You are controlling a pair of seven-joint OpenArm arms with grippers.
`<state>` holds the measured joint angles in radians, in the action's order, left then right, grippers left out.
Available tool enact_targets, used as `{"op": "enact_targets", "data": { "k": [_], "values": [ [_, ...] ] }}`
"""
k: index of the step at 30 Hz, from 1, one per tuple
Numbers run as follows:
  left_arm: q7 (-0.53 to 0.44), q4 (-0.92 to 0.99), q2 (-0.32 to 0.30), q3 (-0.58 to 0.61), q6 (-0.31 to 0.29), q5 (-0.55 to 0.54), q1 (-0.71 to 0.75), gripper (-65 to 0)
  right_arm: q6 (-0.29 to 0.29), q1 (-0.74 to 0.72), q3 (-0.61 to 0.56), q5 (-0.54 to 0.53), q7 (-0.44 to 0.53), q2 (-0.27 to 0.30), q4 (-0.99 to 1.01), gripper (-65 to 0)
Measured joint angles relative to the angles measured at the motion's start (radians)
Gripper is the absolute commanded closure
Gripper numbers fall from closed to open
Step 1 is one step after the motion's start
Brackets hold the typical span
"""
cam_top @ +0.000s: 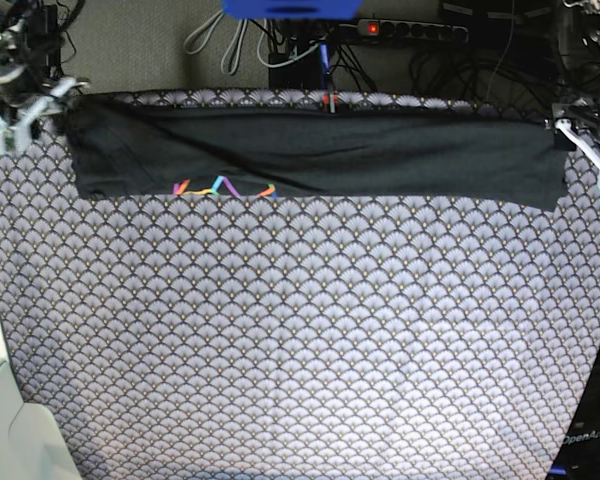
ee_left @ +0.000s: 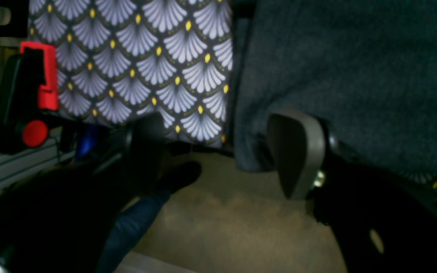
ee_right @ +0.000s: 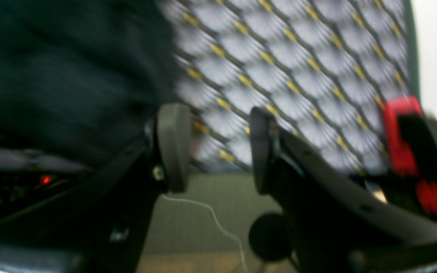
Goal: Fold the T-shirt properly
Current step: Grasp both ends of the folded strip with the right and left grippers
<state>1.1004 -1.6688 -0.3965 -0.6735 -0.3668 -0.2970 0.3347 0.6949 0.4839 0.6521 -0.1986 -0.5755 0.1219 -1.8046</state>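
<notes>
The T-shirt (cam_top: 380, 150) lies as a long charcoal-black band along the table's far edge, its rainbow-line print (cam_top: 225, 187) showing at the near hem on the left. My right gripper (cam_top: 20, 120) stands open just off the band's left end. In the right wrist view the gripper (ee_right: 216, 149) holds nothing, and the T-shirt (ee_right: 59, 76) lies to its left. My left gripper (cam_top: 592, 160) is open at the band's right end. In the left wrist view the T-shirt (ee_left: 355, 76) has a corner hanging by the grey pad (ee_left: 298, 151) of the left gripper (ee_left: 222, 155).
The grey scallop-patterned tablecloth (cam_top: 300, 340) covers the table. Red-and-black clamps (ee_left: 40, 79) (ee_right: 400, 136) grip the table's edge near each gripper. Cables and a power strip (cam_top: 410, 30) lie behind the far edge. The floor (ee_left: 233, 212) shows below the edge.
</notes>
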Motion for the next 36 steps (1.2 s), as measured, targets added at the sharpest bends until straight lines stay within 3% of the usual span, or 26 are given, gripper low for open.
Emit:
{"op": "enact_targets", "data": {
  "k": [6, 14, 19, 36],
  "values": [
    [-0.001, 0.001, 0.000, 0.000, 0.000, -0.001, -0.032, -45.3, 0.007, 0.026, -0.121, -0.004, 0.004, -0.003, -0.120, -27.2],
    [-0.004, 0.010, 0.009, 0.003, -0.001, -0.001, -0.102, -45.3, 0.005, -0.012, -0.206, 0.002, -0.023, -0.001, -0.034, -27.4],
    [0.003, 0.099, 0.045, 0.006, 0.000, -0.004, -0.145, -45.3, 0.004, -0.056, -0.207, -0.002, -0.007, 0.003, 0.014, -27.4],
    [-0.085, 0.307, 0.032, 0.085, -0.005, -0.023, -0.206, -45.2, 0.004, -0.056, -0.205, 0.000, -0.026, 0.008, 0.031, -27.4]
  ]
}}
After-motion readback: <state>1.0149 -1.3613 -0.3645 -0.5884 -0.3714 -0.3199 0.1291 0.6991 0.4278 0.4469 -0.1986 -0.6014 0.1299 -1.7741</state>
